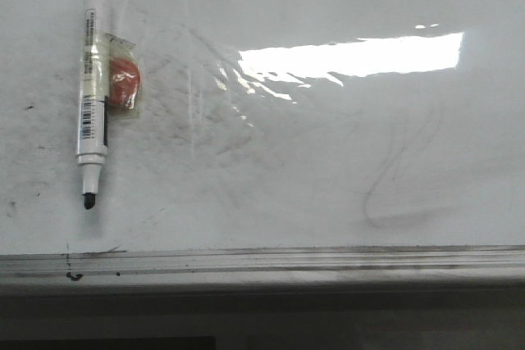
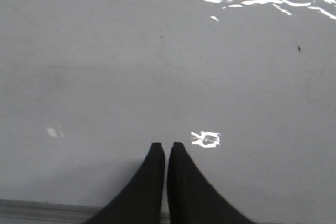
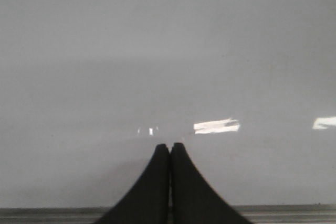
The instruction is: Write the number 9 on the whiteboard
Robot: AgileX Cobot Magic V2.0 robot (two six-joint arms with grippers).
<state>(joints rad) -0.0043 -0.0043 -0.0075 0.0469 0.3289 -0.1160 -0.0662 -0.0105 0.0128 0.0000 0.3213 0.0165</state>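
Now, by label:
Whiteboard [image 1: 328, 170]: smeared grey, glare on top; no black 9 visible.
Marker [image 1: 93, 88]: uncapped, lying at board's left, tip toward ledge [image 1: 262, 261].
Left gripper [image 2: 166, 146]: closed, empty.
Right gripper [image 3: 170, 145]: closed, empty.

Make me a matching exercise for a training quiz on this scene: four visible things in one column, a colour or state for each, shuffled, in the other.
1. white-barrelled marker pen
2. round blob taped to the marker
3. left gripper
4. glossy whiteboard

A. smeared with grey erased marks
B. orange-red
C. black fingers shut, holding nothing
D. uncapped, lying on the board

Pairs: 1-D, 2-B, 3-C, 4-A
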